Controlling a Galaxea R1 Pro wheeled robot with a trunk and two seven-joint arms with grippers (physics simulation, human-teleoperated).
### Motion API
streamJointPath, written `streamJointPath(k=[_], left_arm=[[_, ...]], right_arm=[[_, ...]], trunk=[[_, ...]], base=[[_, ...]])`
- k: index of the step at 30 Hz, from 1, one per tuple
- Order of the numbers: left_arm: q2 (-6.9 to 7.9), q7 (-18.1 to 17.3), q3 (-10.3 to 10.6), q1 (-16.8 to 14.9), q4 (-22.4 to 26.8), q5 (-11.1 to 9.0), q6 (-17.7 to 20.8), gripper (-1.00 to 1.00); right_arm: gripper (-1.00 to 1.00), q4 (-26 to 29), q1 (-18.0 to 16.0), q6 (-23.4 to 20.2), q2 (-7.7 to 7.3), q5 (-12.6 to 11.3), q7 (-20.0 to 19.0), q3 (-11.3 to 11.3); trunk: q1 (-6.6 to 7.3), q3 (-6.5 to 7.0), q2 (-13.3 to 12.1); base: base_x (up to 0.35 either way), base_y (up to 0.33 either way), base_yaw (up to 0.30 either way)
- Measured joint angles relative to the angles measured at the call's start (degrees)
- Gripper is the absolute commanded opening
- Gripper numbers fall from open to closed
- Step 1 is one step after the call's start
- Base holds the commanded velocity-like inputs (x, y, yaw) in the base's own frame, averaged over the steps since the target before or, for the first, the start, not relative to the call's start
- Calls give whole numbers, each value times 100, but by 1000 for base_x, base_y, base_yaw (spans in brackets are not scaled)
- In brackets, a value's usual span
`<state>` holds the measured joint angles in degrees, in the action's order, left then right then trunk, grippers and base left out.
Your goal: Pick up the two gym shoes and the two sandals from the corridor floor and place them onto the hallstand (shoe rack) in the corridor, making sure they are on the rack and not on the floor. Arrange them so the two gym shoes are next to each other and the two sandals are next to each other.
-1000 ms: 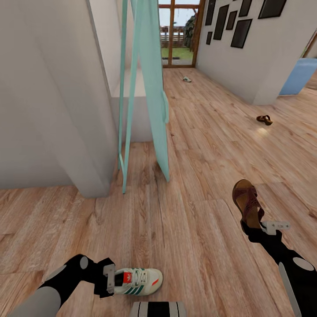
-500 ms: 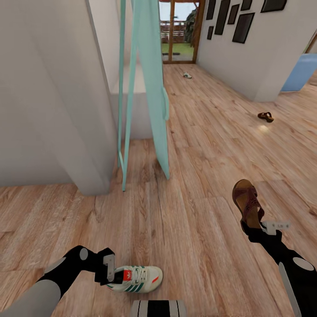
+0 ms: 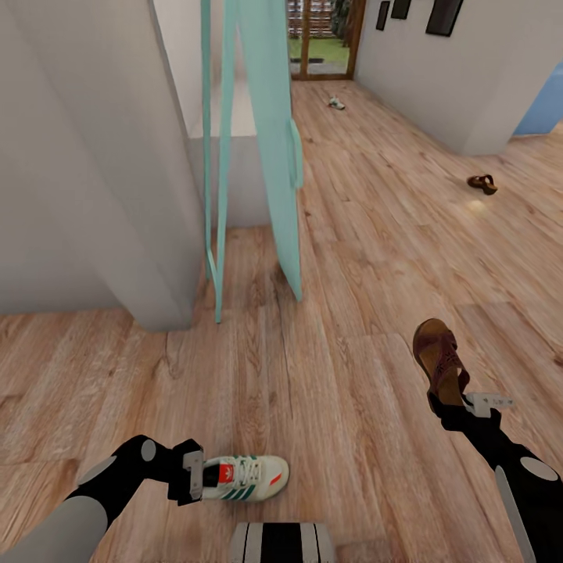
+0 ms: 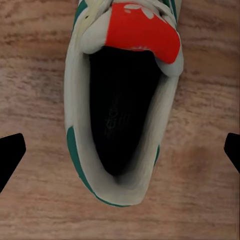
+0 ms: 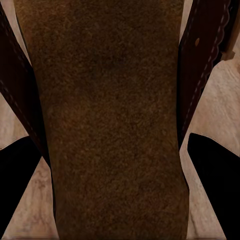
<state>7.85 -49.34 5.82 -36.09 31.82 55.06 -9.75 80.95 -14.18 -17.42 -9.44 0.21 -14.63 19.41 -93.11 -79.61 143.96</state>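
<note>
My left gripper [image 3: 200,479] is open at the heel of a white gym shoe [image 3: 249,478] with green stripes and a red tongue, lying on the corridor floor [image 3: 344,297]. In the left wrist view the gym shoe [image 4: 142,32] sits between the black fingertips [image 4: 10,156]. At the right, my right gripper [image 3: 453,400] is shut on a brown sandal [image 3: 438,356] that points up and away; its footbed [image 5: 110,100] shows close in the right wrist view. The second gym shoe [image 3: 335,102] lies far down the corridor. The second sandal [image 3: 482,183] lies at the far right. The hallstand is out of view.
A grey wall corner [image 3: 148,234] juts in at the left. A teal door [image 3: 272,148] stands open beside it, edge on toward me. A glass door [image 3: 317,47] ends the corridor. A white wall [image 3: 453,86] runs along the right side.
The whole view has shifted: wall, teal door and the far shoe and sandal slide up the picture as the camera moves. The right gripper keeps its sandal in the same pose.
</note>
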Motion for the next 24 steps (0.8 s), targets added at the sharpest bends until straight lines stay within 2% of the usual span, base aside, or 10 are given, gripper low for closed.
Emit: streamJointPath(k=[2, 5, 11, 18, 24], left_arm=[[6, 0, 0, -1, 2, 2, 3, 100], [9, 4, 0, -2, 16, 2, 7, 100], [14, 8, 1, -9, 176, 30, 16, 100], [0, 15, 0, -11, 258, 165, 81, 100], [-13, 24, 2, -11, 301, 259, 235, 100]], right_arm=[[-100, 0, 2, 0, -3, 0, 0, 0], [-100, 0, 1, 0, -3, -2, 0, 0], [-100, 1, 1, 0, -4, -2, 3, 0], [-100, 1, 2, 0, 1, -2, 2, 0], [-100, 0, 3, 0, 2, 0, 2, 0]], trunk=[[-5, -61, 3], [-5, -84, 3], [-5, -99, 3], [-5, -102, 3], [-21, -251, 11]], base=[[0, 0, 0], [0, 0, 0], [0, 0, 0], [0, 0, 0], [0, 0, 0]])
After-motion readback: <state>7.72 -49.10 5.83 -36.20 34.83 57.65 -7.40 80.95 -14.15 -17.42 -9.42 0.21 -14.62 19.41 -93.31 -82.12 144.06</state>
